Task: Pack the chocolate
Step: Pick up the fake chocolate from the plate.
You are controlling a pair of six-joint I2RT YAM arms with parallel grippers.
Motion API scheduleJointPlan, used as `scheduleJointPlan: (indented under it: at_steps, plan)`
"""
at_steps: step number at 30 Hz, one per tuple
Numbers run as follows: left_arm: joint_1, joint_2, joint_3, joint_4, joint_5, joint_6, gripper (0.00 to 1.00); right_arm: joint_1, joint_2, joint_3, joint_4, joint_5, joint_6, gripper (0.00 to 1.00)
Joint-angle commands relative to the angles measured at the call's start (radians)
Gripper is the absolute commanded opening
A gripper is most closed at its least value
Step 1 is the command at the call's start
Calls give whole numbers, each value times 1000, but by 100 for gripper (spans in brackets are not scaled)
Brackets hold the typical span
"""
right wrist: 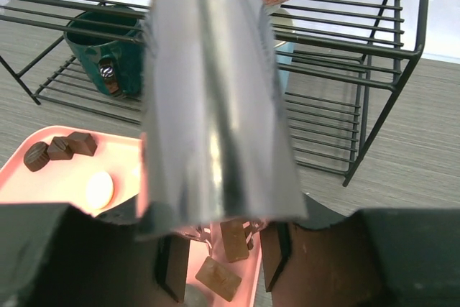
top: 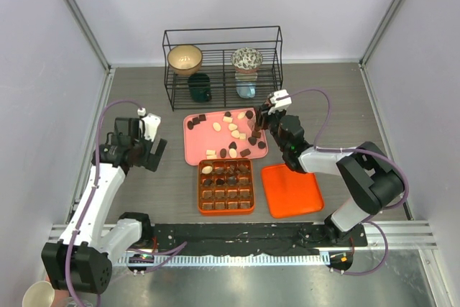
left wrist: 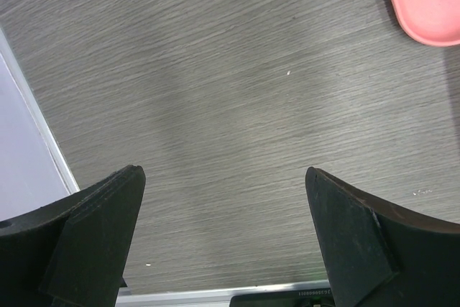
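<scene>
Judging by the partly filled orange box [top: 200, 188], most chocolate [top: 233, 134] lay unpacked on the pink tray [top: 190, 150]; right claw [right wrist: 224, 264] clamped a silver tool [right wrist: 215, 106], left claw [left wrist: 223, 235] gaped apart.

Right wrist view: the blurred metal tool [right wrist: 215, 106] hides the middle of the wire rack [right wrist: 359, 70], part of the pink tray [right wrist: 65, 177] and part of the chocolate [right wrist: 219, 278] below it. Left wrist view: only a tray corner shows, cut by the edge.
</scene>
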Motion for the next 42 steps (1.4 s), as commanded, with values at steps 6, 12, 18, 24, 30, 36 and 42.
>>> scheduleJointPlan:
  at_steps: [6, 12, 18, 24, 30, 36, 42]
  plan:
    - [0, -28, 24, -13, -15, 11, 100, -2, -18, 14, 41, -27, 39, 32]
    - [-1, -26, 19, -14, -13, 11, 100, 2, -105, 29, -8, -64, 21, 18]
    - [0, -25, 18, -13, -13, 10, 100, 64, -284, 72, -140, -81, -25, 14]
    - [0, -9, 44, -20, -7, 10, 100, 200, -520, 74, -387, -55, -33, 14]
    - [-1, 15, 51, -13, 5, -4, 100, 343, -695, 28, -611, -12, 27, 13]
    - [0, 5, 39, -13, -4, -10, 100, 435, -780, -1, -758, -23, 93, 14]
    - [-1, -9, 28, -16, -15, -15, 100, 470, -789, -31, -814, -24, 116, 15]
